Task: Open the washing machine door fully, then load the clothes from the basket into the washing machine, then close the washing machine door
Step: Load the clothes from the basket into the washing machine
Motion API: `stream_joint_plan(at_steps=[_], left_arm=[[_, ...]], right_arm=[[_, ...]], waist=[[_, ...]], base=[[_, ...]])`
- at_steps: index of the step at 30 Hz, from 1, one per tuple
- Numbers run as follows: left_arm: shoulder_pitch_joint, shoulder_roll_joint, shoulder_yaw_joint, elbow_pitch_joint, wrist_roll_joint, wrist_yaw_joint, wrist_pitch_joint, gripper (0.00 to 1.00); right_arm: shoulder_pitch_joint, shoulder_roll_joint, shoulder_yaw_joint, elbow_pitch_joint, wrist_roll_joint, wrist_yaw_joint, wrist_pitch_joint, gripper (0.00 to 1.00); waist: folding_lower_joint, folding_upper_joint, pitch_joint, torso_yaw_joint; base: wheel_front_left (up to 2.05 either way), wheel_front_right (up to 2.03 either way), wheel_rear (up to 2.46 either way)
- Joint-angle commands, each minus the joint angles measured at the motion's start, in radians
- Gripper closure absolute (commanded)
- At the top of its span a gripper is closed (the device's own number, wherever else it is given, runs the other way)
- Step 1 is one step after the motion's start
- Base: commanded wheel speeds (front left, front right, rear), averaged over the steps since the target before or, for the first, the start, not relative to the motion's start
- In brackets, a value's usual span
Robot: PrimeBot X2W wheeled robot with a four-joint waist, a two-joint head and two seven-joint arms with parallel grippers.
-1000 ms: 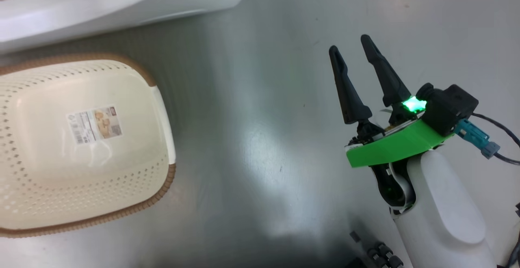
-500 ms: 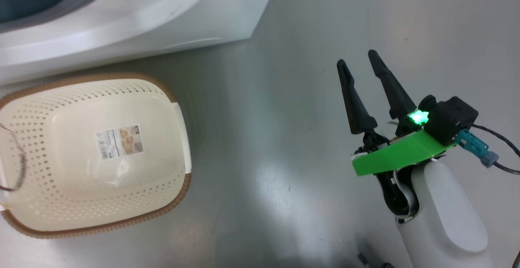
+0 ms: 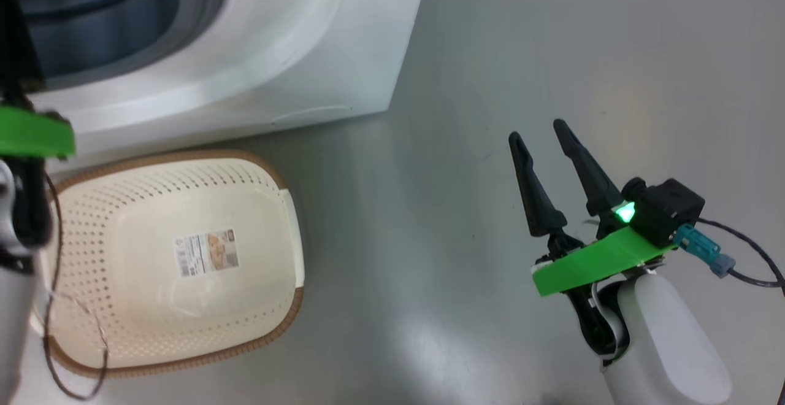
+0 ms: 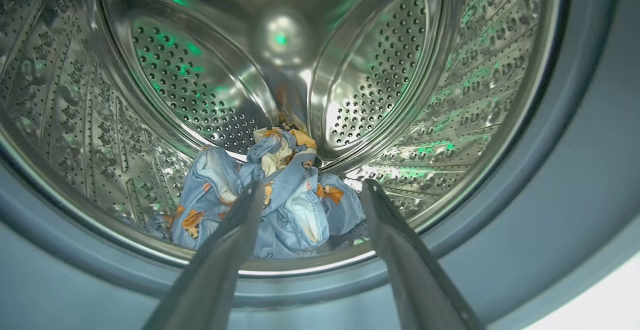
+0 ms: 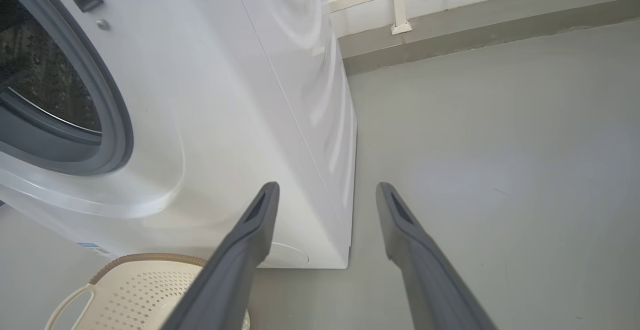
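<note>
Fingers of my left gripper (image 4: pixel 312 184) stand apart, empty; just beyond their tips the crumpled light-blue, cartoon-printed fabric clothes (image 4: pixel 300 217) lie low in the perforated steel drum (image 4: pixel 190 75). Soft, light, floppy, I judge: pinch a raised fold. My right gripper (image 5: pixel 326 187) is spread too, holding nothing.

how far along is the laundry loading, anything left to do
Done: the clothes lie in the drum of the washing machine, and the basket holds none, its bottom label bare. In hand: the left gripper is at the drum mouth, open and empty; the right gripper hangs open over the floor. Left: shutting the door, since the drum mouth is uncovered.
</note>
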Motion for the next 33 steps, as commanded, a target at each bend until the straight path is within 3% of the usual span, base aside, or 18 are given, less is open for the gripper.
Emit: stream_joint_plan(at_steps=[1, 12, 33], left_arm=[[0.033, 0.049, 0.045, -0.039, 0.004, 0.013, -0.008, 0.0], [0.316, -0.029, 0.156, -0.19, 0.073, 0.051, -0.009, 0.0], [0.697, -0.219, 0.284, -0.316, 0.321, 0.034, -0.01, 0.0]], right_arm=[[0.033, 0.011, 0.014, -0.017, -0.017, 0.006, -0.005, 0.0], [0.08, 0.011, 0.01, 0.006, -0.041, 0.006, -0.005, 0.0], [0.184, 0.011, 0.008, 0.027, -0.062, 0.006, -0.005, 0.0]], waist=[[0.0001, 0.0, -0.049, 0.006], [0.0001, 0.0, -0.184, 0.016], [0.0001, 0.0, -0.389, 0.011]], base=[[0.0, 0.0, 0.0], [0.0, 0.0, 0.0], [0.0, 0.0, 0.0]])
